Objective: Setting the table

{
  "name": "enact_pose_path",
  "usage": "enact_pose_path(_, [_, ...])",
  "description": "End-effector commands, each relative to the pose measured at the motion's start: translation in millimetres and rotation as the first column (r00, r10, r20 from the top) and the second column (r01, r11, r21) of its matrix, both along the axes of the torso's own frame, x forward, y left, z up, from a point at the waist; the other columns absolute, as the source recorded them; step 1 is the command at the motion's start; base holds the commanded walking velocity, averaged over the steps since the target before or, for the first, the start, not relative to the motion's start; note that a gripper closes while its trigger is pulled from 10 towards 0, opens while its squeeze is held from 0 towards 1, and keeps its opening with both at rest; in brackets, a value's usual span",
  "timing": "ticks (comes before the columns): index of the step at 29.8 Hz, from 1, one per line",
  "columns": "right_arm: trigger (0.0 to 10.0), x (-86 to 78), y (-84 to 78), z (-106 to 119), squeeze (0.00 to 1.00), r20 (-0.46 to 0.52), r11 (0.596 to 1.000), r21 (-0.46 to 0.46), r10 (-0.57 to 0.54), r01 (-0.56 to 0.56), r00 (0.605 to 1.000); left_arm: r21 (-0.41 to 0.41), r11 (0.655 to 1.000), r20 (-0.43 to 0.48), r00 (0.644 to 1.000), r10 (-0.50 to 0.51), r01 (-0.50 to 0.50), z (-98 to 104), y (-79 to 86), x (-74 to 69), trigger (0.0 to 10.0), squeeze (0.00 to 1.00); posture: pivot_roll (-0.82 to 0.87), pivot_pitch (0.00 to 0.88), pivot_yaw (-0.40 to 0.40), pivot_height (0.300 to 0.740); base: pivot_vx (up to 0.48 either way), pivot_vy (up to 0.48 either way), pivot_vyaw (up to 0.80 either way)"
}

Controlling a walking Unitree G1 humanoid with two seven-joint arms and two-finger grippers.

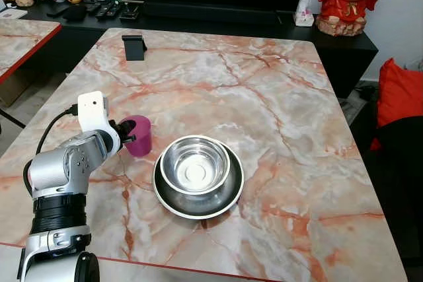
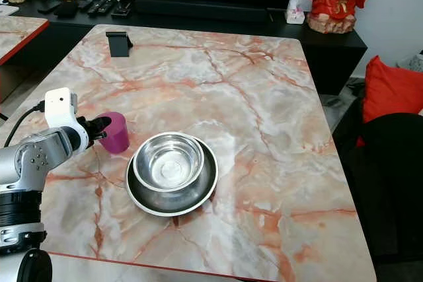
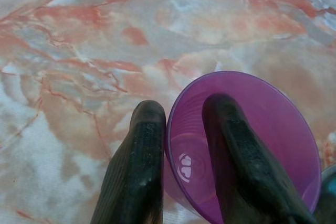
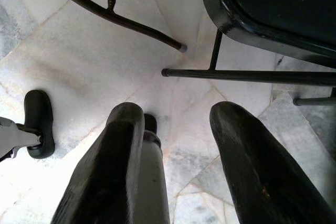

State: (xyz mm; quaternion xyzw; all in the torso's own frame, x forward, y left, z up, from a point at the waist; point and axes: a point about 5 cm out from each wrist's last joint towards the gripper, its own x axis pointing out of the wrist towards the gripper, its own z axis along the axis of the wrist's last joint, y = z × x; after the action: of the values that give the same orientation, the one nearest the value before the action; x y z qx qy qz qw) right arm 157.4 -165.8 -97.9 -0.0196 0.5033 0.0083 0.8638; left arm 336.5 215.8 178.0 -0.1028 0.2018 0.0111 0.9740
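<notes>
On the marble table (image 1: 277, 97), near its left edge, the purple cup (image 1: 139, 135) stood upright just beside the steel bowl (image 1: 195, 164), which sat nested in a wider steel plate (image 1: 198, 207). The left gripper (image 3: 184, 129) stood open astride the cup's rim, one black finger inside the cup and the other against its outer wall. The cup held nothing visible, and the bowl looked bare and shiny inside. No readable writing showed on cup, bowl or plate. The right gripper (image 4: 176, 145) hung over the pale floor tiles (image 4: 79, 56) beside a black chair (image 4: 273, 3), its fingers spread apart and holding nothing.
</notes>
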Motion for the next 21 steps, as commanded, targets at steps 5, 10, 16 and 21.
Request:
enact_pose_path(5, [10.0,0.8,-2.7,0,0.00,-0.004,1.000,-0.007,0.001,-0.001,1.000,0.017,1.000,0.117,0.993,-0.004,0.002,22,-2.7,2.6,10.0,0.00,0.02,0.018,-0.045,0.740,0.000,0.000,0.00])
enact_pose_path(10, [10.0,0.9,-2.6,0,0.00,-0.004,1.000,-0.008,0.005,-0.005,1.000,0.043,0.999,0.183,0.983,-0.029,0.021,30,-4.9,2.6,10.0,0.00,0.02,0.020,-0.047,0.740,0.000,0.000,0.00])
enact_pose_path(16, [10.0,1.1,-2.5,1,0.00,-0.003,1.000,-0.007,0.003,-0.003,1.000,0.101,0.995,0.265,0.963,-0.043,0.017,39,-4.7,2.2,10.0,0.00,0.02,0.019,-0.046,0.740,0.000,0.000,0.00])
enact_pose_path(21, [10.0,1.1,-2.7,1,0.00,0.002,1.000,-0.008,-0.001,0.001,1.000,0.323,0.946,0.506,0.838,-0.206,0.037,58,-19.0,-6.8,10.0,0.00,0.02,0.015,-0.044,0.740,0.000,0.000,0.00])
